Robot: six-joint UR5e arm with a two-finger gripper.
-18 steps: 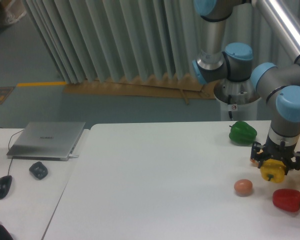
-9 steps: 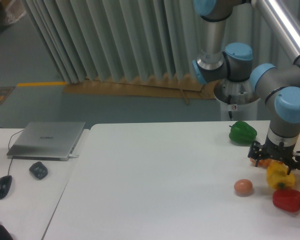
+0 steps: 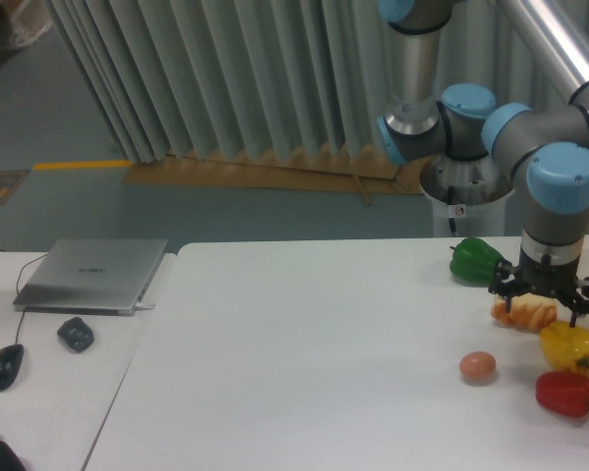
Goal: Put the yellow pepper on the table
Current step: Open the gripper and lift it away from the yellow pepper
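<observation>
- Several bits of produce crowd the right end of the table [image 3: 304, 334]: a green bell pepper [image 3: 475, 261] near the back edge, a pale orange croissant-like piece [image 3: 523, 313] in front of it, a brown egg [image 3: 478, 367] nearer the front, and a red bell pepper [image 3: 565, 392] by the right corner.
- Yellow pepper [image 3: 570, 346] lies on the white tabletop between the orange piece and the red pepper, just above the red one and very close to it; I cannot tell whether they touch.
- Gripper [image 3: 545, 299] hangs high above the table, up and to the left of the yellow pepper, its black fingers spread apart and nothing held between them.
- Off to the left sits a paler desk [image 3: 49, 363] with a closed grey laptop [image 3: 91, 276], a small dark lump [image 3: 76, 334] and a black mouse [image 3: 5, 366].
- All three peppers look glossy and lobed; the egg is smooth and matte, the tabletop plain and flat.
- Behind the table hangs a pleated grey curtain [image 3: 216, 78], with brown cardboard [image 3: 265, 172] lying along its foot on the floor.
</observation>
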